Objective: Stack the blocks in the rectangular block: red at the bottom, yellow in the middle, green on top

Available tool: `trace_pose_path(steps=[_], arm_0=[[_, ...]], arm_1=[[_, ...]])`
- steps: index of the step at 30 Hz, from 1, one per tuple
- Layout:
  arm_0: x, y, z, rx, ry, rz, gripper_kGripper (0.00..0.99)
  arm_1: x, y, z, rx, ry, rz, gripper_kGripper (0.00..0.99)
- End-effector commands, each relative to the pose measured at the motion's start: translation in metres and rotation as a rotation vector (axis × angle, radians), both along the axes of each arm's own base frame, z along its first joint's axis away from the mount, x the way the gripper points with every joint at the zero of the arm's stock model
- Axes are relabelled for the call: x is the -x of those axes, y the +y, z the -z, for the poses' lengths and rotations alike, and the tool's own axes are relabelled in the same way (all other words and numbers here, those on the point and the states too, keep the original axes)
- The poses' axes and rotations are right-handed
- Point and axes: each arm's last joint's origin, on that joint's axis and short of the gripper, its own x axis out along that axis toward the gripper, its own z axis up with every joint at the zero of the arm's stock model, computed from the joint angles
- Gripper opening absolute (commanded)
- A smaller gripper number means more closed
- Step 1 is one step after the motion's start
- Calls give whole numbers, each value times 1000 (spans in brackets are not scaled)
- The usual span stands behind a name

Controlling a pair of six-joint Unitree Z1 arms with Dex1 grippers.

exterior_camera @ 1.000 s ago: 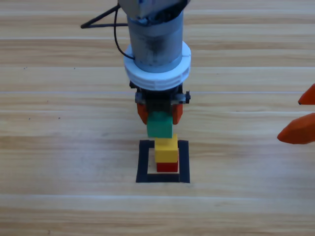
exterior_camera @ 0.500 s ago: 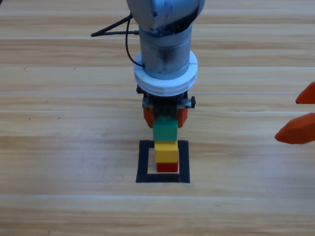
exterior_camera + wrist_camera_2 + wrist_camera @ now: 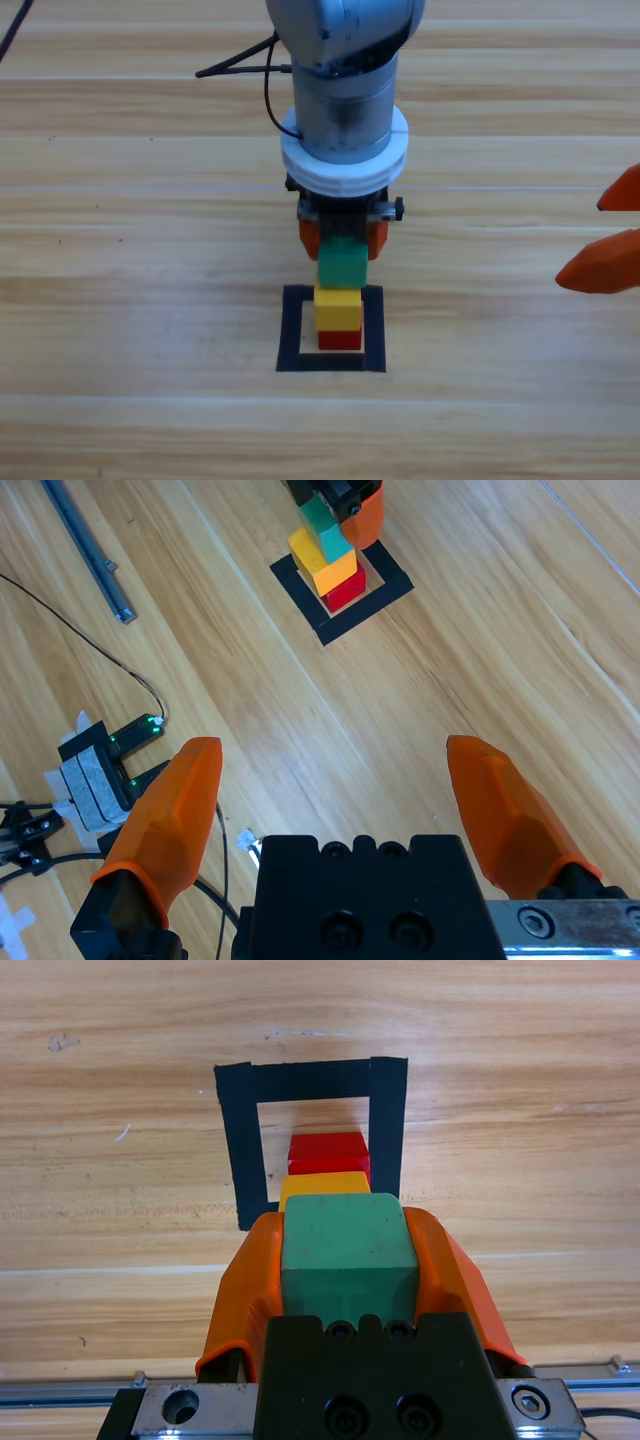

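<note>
High view: left gripper (image 3: 343, 236) is clamped on the green cube (image 3: 342, 265), right over the yellow cube (image 3: 338, 308), which sits on the red cube (image 3: 340, 339) inside the black tape square (image 3: 291, 330). Stack axis is vertical, cube sides roughly square w/ the tape; can't tell if green touches yellow. Surface is a pale wooden table (image 3: 130, 300). Right gripper (image 3: 608, 240) sits at the right edge, jaws wide apart, holding nothing. Left wrist view: green pinched btwn both orange jaws, yellow and red below it in the square. Right wrist view: stack far off, metal rail (image 3: 88, 550) and cables (image 3: 70, 605) on the table. No readable writing anywhere.
</note>
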Motion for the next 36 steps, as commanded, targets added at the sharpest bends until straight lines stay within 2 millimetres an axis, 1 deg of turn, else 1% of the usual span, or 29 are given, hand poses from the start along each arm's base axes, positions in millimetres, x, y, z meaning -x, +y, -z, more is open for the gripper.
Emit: trace_pose_path(steps=[1,11,16,22,28,36], arm_0=[[3,-12,24,-49,25,39,84],[8,-7,15,-47,23,47,84],[8,-6,19,-59,33,45,84],[9,-5,15,-53,28,45,84],[8,-5,17,-54,31,44,84],[9,-4,13,-47,28,41,94]], arm_1=[[0,12,6,-6,9,-41,985],[-1,13,7,-5,8,-42,985],[-2,14,7,-5,8,-42,985],[-2,14,7,-6,9,-41,985],[-2,14,7,-5,8,-43,985],[-2,15,8,-3,10,-43,985]])
